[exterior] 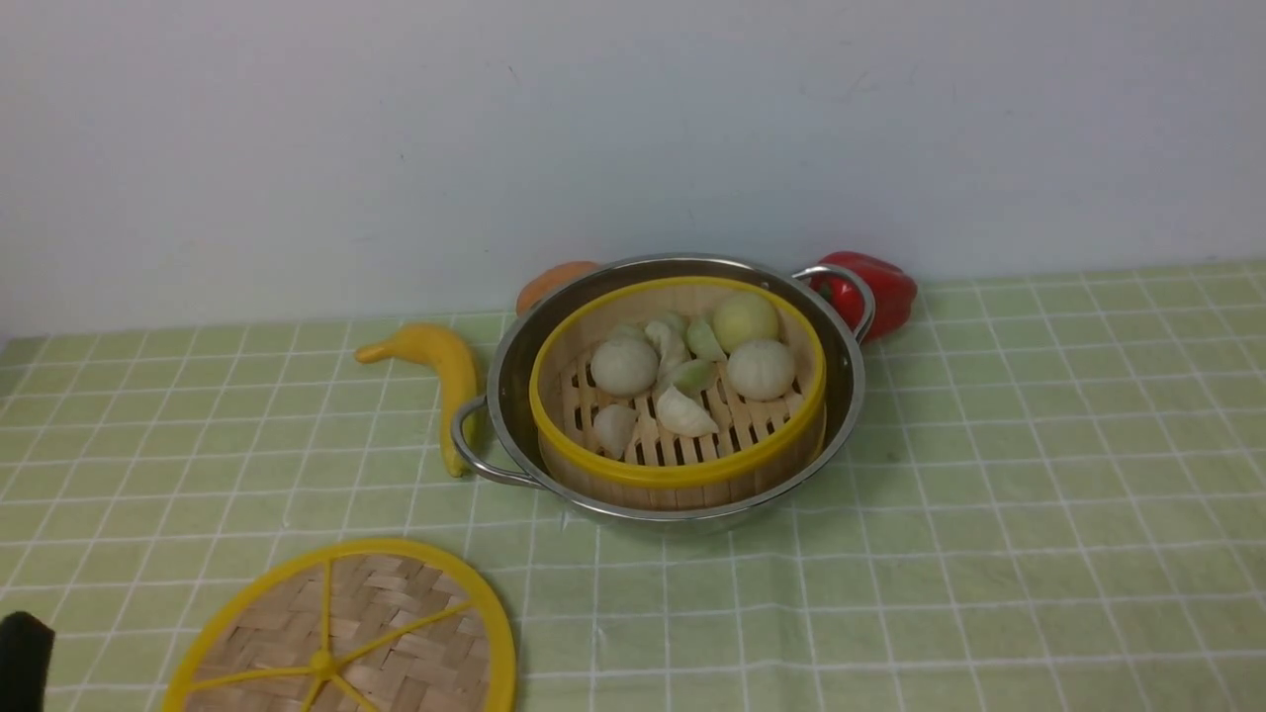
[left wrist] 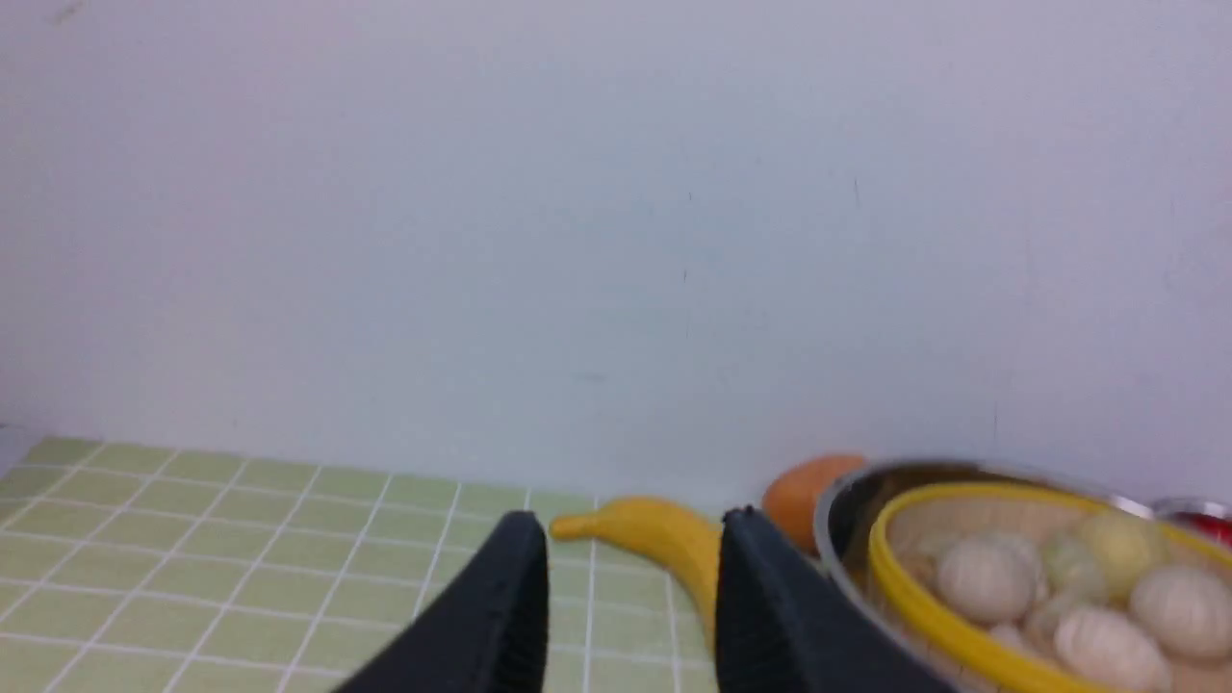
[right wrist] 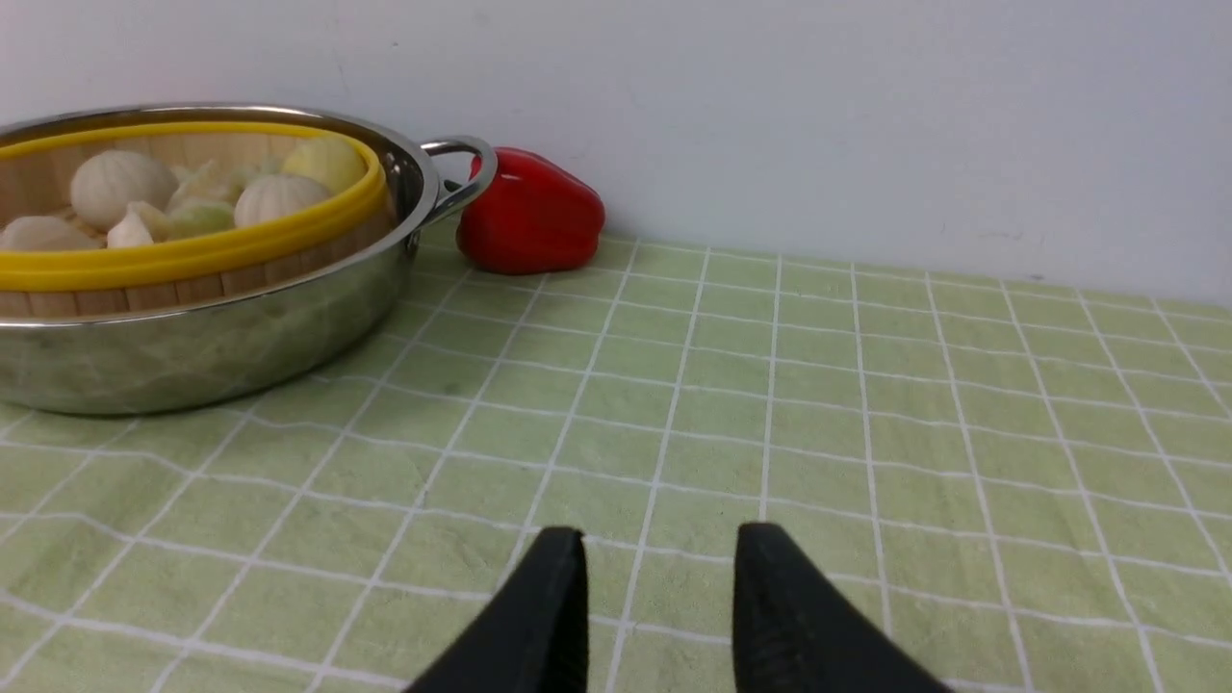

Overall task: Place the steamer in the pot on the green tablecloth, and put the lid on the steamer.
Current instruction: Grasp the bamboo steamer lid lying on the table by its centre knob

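The steamer (exterior: 678, 475), a bamboo basket with a yellow rim, sits inside the shiny pot (exterior: 509, 381) on the green tablecloth (exterior: 989, 514), towards the back wall. Buns and dumplings (exterior: 760, 369) lie on its slats. The lid (exterior: 386, 613), a woven disc with yellow spokes, lies flat on the cloth at the front left, apart from the pot. My left gripper (left wrist: 635, 539) hangs open and empty, with the pot (left wrist: 837, 500) beside it. My right gripper (right wrist: 659, 549) is open and empty over bare cloth, to the right of the pot (right wrist: 192, 356).
A yellow banana (exterior: 450, 371) lies against the pot's left handle. An orange fruit (exterior: 554, 282) sits behind the pot, and a red pepper (exterior: 885, 287) behind its right handle. A white wall closes the back. A black arm part (exterior: 22, 658) shows at the front left edge.
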Robot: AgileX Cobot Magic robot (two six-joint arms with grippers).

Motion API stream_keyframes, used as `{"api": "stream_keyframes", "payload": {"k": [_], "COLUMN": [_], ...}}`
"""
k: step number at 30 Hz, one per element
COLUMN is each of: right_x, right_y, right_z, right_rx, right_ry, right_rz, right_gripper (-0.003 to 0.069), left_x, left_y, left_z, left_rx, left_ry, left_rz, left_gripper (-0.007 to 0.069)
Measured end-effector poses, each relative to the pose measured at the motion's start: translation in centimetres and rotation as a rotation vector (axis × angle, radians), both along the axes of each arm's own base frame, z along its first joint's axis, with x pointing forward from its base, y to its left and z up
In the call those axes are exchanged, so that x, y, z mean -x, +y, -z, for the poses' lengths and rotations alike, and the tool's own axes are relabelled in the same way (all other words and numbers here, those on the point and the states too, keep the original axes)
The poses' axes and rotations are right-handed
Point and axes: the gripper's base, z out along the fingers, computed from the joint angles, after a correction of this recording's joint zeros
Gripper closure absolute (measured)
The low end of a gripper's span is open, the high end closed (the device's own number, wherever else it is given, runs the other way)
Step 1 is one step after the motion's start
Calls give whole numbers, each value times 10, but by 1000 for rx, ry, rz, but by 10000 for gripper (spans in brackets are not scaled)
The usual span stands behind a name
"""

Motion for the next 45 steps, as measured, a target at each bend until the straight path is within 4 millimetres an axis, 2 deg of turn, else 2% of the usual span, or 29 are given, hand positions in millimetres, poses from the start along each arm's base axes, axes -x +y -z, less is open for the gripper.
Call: {"api": "stream_keyframes", "payload": {"k": [3, 7, 11, 12, 13, 16, 17, 18, 19, 20, 23, 24, 25, 26, 27, 29, 32, 33, 36, 37, 41, 45], "right_x": [0, 0, 0, 0, 0, 0, 0, 0, 0, 0, 0, 0, 0, 0, 0, 0, 0, 0, 0, 0, 0, 0], "right_y": [0, 0, 0, 0, 0, 0, 0, 0, 0, 0, 0, 0, 0, 0, 0, 0, 0, 0, 0, 0, 0, 0], "right_z": [0, 0, 0, 0, 0, 0, 0, 0, 0, 0, 0, 0, 0, 0, 0, 0, 0, 0, 0, 0, 0, 0], "right_rx": [0, -1, -1, -1, -1, -1, -1, -1, -1, -1, -1, -1, -1, -1, -1, -1, -1, -1, -1, -1, -1, -1], "right_ry": [0, 0, 0, 0, 0, 0, 0, 0, 0, 0, 0, 0, 0, 0, 0, 0, 0, 0, 0, 0, 0, -1], "right_rz": [0, 0, 0, 0, 0, 0, 0, 0, 0, 0, 0, 0, 0, 0, 0, 0, 0, 0, 0, 0, 0, 0], "right_gripper": [419, 419, 419, 419, 419, 419, 419, 419, 419, 419, 419, 419, 419, 419, 419, 419, 419, 419, 419, 419, 419, 419], "left_x": [1, 2, 3, 0, -1, -17, -18, -32, -39, -40, -65, -81, -80, -102, -112, -121, -151, -152, -178, -179, -203, -214], "left_y": [4, 3, -4, -10, -11, -23, -23, -25, -25, -25, -21, -18, -18, -15, -15, -15, -15, -15, -15, -15, -16, -16], "left_z": [-6, -13, -47, -62, -62, -81, -85, -88, -90, -89, -91, -88, -88, -82, -78, -74, -55, -53, -32, -32, -5, 16], "left_rx": [161, 226, 205, 167, 157, 46, 38, -19, -49, -62, -150, -201, -206, -249, -255, -256, -235, -233, -217, -217, -194, -179], "left_ry": [-67, -80, -37, 45, 72, 385, 396, 584, 675, 704, 894, 974, 977, 1060, 1096, 1132, 1265, 1273, 1379, 1377, 1482, 1547], "left_rz": [-24, -10, 65, 117, 131, 250, 256, 297, 311, 315, 329, 329, 328, 334, 339, 346, 374, 376, 399, 399, 418, 426], "left_gripper": [382, 382, 382, 382, 382, 382, 382, 382, 382, 382, 382, 382, 382, 382, 382, 382, 382, 382, 382, 382, 382, 382]}}
